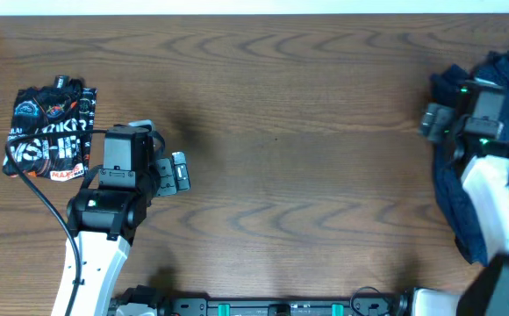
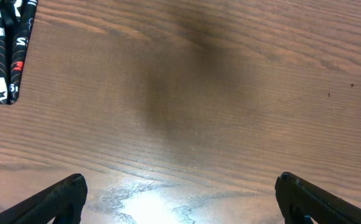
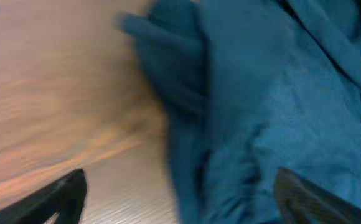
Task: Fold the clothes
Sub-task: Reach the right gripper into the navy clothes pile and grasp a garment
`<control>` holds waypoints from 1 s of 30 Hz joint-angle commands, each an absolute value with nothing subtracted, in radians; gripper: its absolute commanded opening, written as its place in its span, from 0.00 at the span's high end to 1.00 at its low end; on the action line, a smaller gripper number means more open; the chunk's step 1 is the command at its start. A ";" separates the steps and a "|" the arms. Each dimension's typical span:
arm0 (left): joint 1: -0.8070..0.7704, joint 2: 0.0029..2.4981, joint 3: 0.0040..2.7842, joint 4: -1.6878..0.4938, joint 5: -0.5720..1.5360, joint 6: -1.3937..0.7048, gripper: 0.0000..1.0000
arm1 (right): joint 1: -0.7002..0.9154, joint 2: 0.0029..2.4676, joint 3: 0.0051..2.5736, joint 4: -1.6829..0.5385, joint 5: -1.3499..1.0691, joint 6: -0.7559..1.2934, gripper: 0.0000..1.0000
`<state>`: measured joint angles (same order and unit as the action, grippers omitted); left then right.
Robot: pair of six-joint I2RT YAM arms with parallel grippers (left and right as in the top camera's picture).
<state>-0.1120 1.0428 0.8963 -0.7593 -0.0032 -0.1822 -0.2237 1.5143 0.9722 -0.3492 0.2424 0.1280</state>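
Note:
A pile of dark navy-blue clothes [image 1: 453, 189] lies crumpled at the table's right edge, partly under my right arm. In the right wrist view the navy cloth [image 3: 280, 93] fills the right half, blurred and wrinkled. My right gripper [image 1: 432, 119] is open just above the pile's left edge; its right finger is over the cloth and its left finger over bare wood [image 3: 180, 202]. My left gripper [image 1: 179, 172] is open and empty over bare table at the left [image 2: 180, 199], far from the navy clothes.
A folded black garment with white and orange print [image 1: 51, 132] lies at the far left; its corner shows in the left wrist view [image 2: 0, 50]. The wooden table [image 1: 307, 175] spans the middle between the arms.

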 commanded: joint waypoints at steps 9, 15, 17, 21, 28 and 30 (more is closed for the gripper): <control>-0.108 1.042 0.918 -0.762 -0.007 -0.181 0.02 | -0.324 1.731 0.986 -0.296 0.233 0.179 0.41; -0.108 1.042 0.918 -0.762 -0.007 -0.181 0.02 | -0.324 1.785 0.986 -0.291 0.233 0.179 0.64; -0.108 1.042 0.918 -0.762 -0.007 -0.181 0.02 | -0.324 1.785 0.986 -0.291 0.236 0.179 0.87; -0.108 1.042 0.918 -0.762 -0.007 -0.181 0.02 | -0.326 1.755 0.987 -0.291 0.236 0.187 0.99; -0.108 1.042 0.918 -0.762 -0.007 -0.181 0.02 | -0.320 1.544 0.999 -0.303 0.131 0.168 0.99; -0.108 1.042 0.918 -0.762 -0.007 -0.181 0.02 | -0.307 1.475 1.007 -0.330 0.027 0.156 0.99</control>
<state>-0.1120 1.0428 0.8963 -0.7593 -0.0032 -0.1825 -0.3218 1.5818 0.9733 -0.3199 0.1734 0.1745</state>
